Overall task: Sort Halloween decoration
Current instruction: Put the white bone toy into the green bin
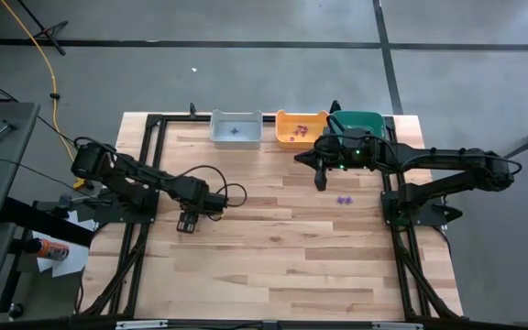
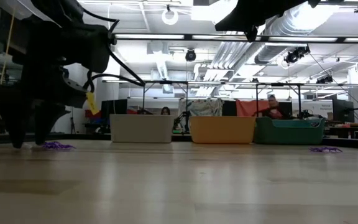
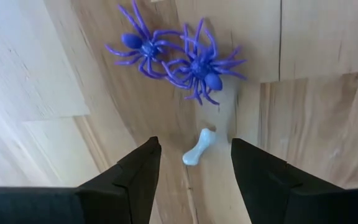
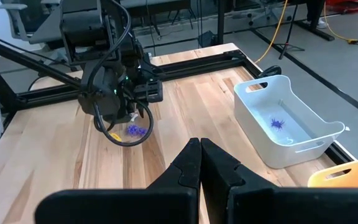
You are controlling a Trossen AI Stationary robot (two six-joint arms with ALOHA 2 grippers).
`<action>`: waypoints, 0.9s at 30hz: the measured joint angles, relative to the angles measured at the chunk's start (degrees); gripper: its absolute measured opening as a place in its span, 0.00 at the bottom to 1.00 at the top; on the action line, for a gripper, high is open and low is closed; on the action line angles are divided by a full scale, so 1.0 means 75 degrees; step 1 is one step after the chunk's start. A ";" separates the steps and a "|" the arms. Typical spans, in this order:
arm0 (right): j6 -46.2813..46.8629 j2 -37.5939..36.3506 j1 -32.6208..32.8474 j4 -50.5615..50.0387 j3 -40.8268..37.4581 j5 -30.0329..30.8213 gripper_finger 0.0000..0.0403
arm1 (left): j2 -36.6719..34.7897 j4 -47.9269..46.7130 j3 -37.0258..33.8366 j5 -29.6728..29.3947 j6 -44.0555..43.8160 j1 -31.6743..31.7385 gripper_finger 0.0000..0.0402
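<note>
The left pincer stands low over the worktop on its left half, fingers spread wide and holding nothing. Between the fingertips lies a small pale blue bone, flat on the wood and touched by neither finger. Just beyond it two purple spiders lie with legs tangled together.

The step in hand appears to be the pick of the bone. The next move calls for a short descent and a close on the bone, aimed so that the spider legs nearby are not caught in the grip. The piece is small and lies at an angle across the gap, so it may roll or pivot when pinched.

The right pincer is closed tight with nothing in it and is held above the worktop near the far bins. A further purple trinket lies on the wood close below that arm.

Three bins stand in a row along the far edge: a grey bin with one purple spider in it, an orange bin with several reddish pieces, and a teal bin partly hidden by the right arm.

The surface is pale butcher-block wood inside a black metal frame. Beyond it the low view shows a workshop with ceiling ducts, strip lights and seated persons in the background.
</note>
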 joint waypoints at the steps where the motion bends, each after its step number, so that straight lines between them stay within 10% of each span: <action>1: 0.0000 0.0001 0.0000 0.0000 0.0000 0.0000 0.00 | 0.0000 0.0003 0.0000 -0.0006 0.0000 0.0000 0.46; 17: 0.0015 0.0001 0.0000 -0.0400 0.0000 -0.0003 0.00 | 0.0723 -0.0065 0.0085 -0.0192 -0.0071 -0.0187 0.45; 27: 0.0015 0.0001 0.0000 -0.0402 0.0000 -0.0003 0.00 | 0.0551 0.0121 0.0032 0.0066 -0.0404 -0.0198 0.13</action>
